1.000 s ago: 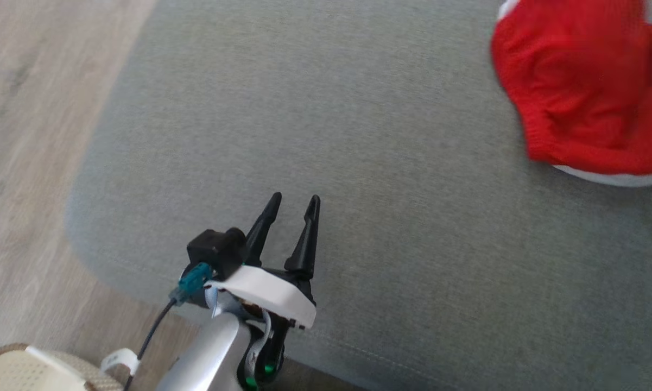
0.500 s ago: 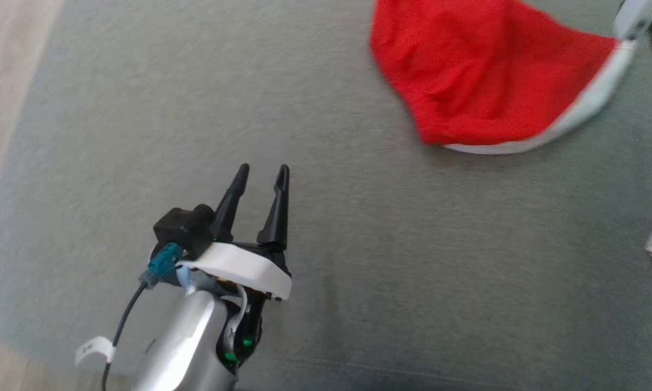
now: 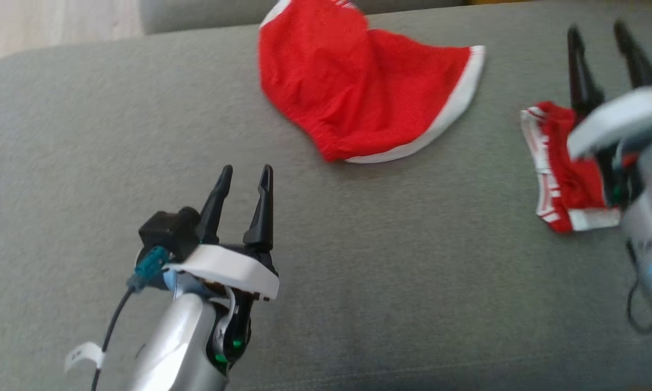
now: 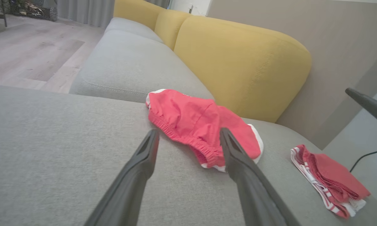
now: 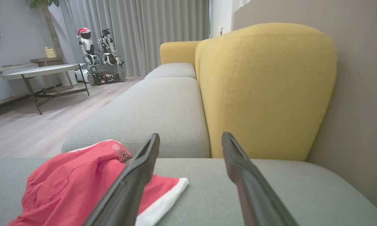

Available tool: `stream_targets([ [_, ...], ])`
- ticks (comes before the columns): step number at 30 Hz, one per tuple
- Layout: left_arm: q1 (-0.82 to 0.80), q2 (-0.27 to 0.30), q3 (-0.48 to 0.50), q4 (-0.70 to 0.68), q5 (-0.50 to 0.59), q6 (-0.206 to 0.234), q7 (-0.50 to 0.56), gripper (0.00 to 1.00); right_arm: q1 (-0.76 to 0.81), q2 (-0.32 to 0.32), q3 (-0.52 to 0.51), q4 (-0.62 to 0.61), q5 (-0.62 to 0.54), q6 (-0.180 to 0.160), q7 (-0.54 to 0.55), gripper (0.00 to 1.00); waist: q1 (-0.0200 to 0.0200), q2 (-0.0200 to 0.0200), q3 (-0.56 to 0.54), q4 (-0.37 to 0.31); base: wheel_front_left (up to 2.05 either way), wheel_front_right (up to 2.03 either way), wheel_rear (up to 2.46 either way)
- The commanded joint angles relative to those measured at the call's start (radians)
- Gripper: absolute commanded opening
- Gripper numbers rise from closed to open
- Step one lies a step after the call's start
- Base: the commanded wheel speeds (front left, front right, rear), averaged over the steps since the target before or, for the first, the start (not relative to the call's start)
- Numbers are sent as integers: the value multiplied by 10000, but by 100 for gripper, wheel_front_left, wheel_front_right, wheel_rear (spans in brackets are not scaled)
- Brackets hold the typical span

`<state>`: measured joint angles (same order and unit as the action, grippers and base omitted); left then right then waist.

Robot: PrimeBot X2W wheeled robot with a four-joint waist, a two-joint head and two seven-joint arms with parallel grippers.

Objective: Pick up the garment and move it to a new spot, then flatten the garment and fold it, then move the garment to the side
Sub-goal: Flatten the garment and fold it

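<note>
Left end effector (image 3: 246, 169), spread and empty, hovers over the sofa (image 3: 412, 282). The head camera has swung right, bringing in the rumpled garment (image 3: 358, 92) ahead and the right end effector (image 3: 597, 28), also spread, above a folded pile (image 3: 567, 179). Pickup looks imminent.

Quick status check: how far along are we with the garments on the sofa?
Done, apparently: a striped red garment lies folded at the right end of the seat. In hand: nothing; the left gripper and right gripper are both open and empty. Left: the larger red garment lies rumpled near the backrest, not yet picked up, flattened, folded or set aside.
</note>
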<state>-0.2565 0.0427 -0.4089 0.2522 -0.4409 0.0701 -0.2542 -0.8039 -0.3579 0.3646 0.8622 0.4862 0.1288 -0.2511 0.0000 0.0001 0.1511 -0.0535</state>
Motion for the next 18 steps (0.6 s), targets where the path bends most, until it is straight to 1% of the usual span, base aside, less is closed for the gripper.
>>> stream_targets([
  [1,-89,75,295,-226,101,-36,-76,100,518,66,-280,-658,-284,19,-104,100,0,-1,-171,-322,0,0,0],
  [2,-86,75,283,-171,124,-59,-76,100,937,176,-627,-987,-414,19,-104,100,0,-1,-176,-403,0,0,0],
  [3,-86,75,283,-171,124,-59,-76,100,937,176,-627,-987,-414,19,-104,100,0,-1,-176,-403,0,0,0],
  [4,-92,75,253,-6,164,-127,-76,100,1723,487,-1252,-1626,-667,19,-104,100,0,-1,-178,-589,0,0,0],
  [5,-112,75,224,96,195,-172,-76,100,2083,660,-1442,-1946,-833,19,-105,100,0,-1,-154,-690,0,0,0],
  [6,-112,75,224,96,195,-172,-76,100,2083,660,-1442,-1946,-833,19,-105,100,0,-1,-154,-690,0,0,0],
  [9,-269,75,16,604,521,-341,-76,100,2973,1108,-1984,-2837,-1365,19,-45,100,0,-1,-90,-963,0,0,0],
  [13,-679,75,-280,1481,900,-521,-76,100,3837,1782,-2707,-4050,-1871,19,392,100,0,-1,70,-1331,0,0,0],
  [16,-1169,87,-482,2376,1307,-492,-76,100,4300,2191,-2946,-4939,-2176,19,791,100,0,-1,252,-1590,0,0,0],
  [18,-1562,92,-471,3039,1512,-347,-76,100,4525,2384,-3079,-5461,-2304,19,1034,100,0,-1,374,-1760,0,0,0],
])
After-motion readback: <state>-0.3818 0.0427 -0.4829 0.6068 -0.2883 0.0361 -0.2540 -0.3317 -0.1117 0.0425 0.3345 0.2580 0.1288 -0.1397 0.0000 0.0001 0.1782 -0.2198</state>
